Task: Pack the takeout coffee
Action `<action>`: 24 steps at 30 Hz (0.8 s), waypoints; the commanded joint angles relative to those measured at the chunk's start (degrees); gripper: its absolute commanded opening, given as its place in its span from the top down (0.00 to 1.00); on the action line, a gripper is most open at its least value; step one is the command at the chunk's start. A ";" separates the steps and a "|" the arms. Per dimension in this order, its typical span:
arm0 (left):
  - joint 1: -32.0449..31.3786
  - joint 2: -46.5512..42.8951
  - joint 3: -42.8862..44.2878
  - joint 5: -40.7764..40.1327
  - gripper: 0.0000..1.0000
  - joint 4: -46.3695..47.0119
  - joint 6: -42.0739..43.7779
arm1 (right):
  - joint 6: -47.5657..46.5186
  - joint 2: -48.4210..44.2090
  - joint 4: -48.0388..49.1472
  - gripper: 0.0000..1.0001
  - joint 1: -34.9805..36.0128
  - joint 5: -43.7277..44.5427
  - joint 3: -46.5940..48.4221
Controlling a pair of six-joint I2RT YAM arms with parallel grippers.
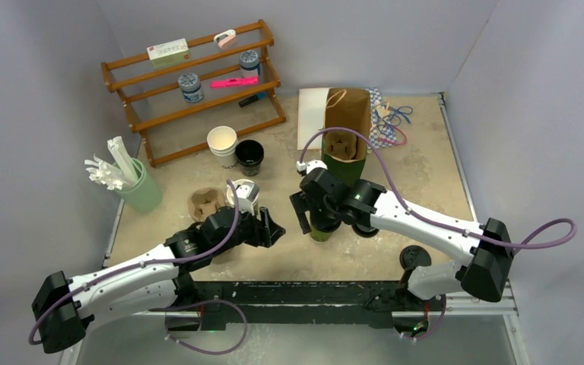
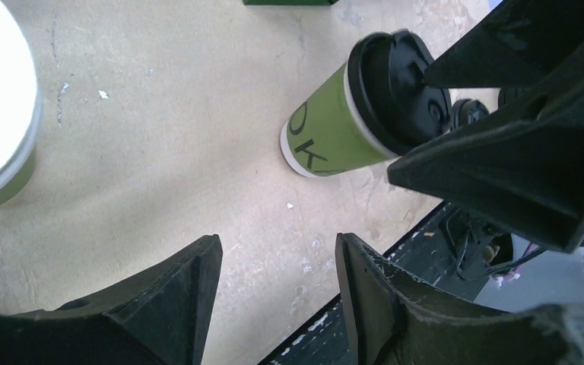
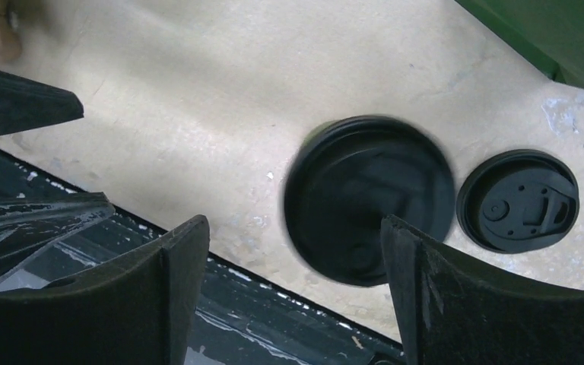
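Item: small olive-green paper cup with round black plastic sip lid (image 2: pixel 325 131), upright near the table's (image 1: pixel 426 179) near edge. We record the right gripper (image 3: pixel 293 225) spread above the lid; left gripper (image 2: pixel 277 242) spread, empty.

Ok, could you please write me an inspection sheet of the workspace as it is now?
Surface: beige table, scuffed, with white specks.
Job's things: takeout coffee, black lid on, standing near the front edge.
Clutter: spare black lid, lidless cup, black cup, cardboard carrier, brown paper bag, wooden rack.
Grippers: left gripper open, empty; right gripper open, above the coffee's lid.
Cables: purple cables on both arms.
Surroundings: grey walls.
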 commanded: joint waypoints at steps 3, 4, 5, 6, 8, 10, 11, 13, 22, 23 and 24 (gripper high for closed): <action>0.20 4.21 2.94 3.69 0.43 8.24 5.50 | 2.36 -7.18 2.16 0.21 -0.82 3.78 -1.21; 0.20 5.00 3.56 3.71 0.44 8.47 6.29 | 2.71 -8.62 2.19 0.22 -0.86 4.53 -1.45; 0.20 5.80 4.31 3.75 0.45 8.48 7.12 | 3.12 -9.91 2.15 0.24 -0.81 5.19 -1.79; 0.20 6.74 5.17 3.80 0.47 8.52 7.98 | 3.64 -11.09 2.08 0.26 -0.85 5.77 -2.24; 0.20 8.64 6.61 4.30 0.50 8.99 9.22 | 5.00 -13.21 1.46 0.33 -0.94 7.15 -3.33; 0.19 10.54 7.58 4.82 0.53 10.20 9.77 | 7.30 -14.94 0.14 0.46 -0.98 9.56 -4.72; 0.16 11.50 7.83 5.00 0.55 11.16 9.81 | 8.93 -15.77 -0.65 0.52 -1.05 11.15 -5.51; 0.20 12.90 7.98 5.14 0.59 13.41 9.60 | 12.18 -17.67 -2.14 0.62 -1.40 13.91 -8.03; 0.28 21.43 11.39 6.60 0.70 18.55 8.47 | 14.83 -24.75 2.56 0.73 -6.51 6.41 -18.59; 0.25 22.05 11.68 6.41 0.72 18.49 8.08 | 14.79 -24.69 3.17 0.76 -6.74 6.02 -19.04; 0.28 22.67 11.90 6.33 0.73 18.65 7.78 | 14.78 -24.43 3.45 0.78 -6.92 5.84 -19.30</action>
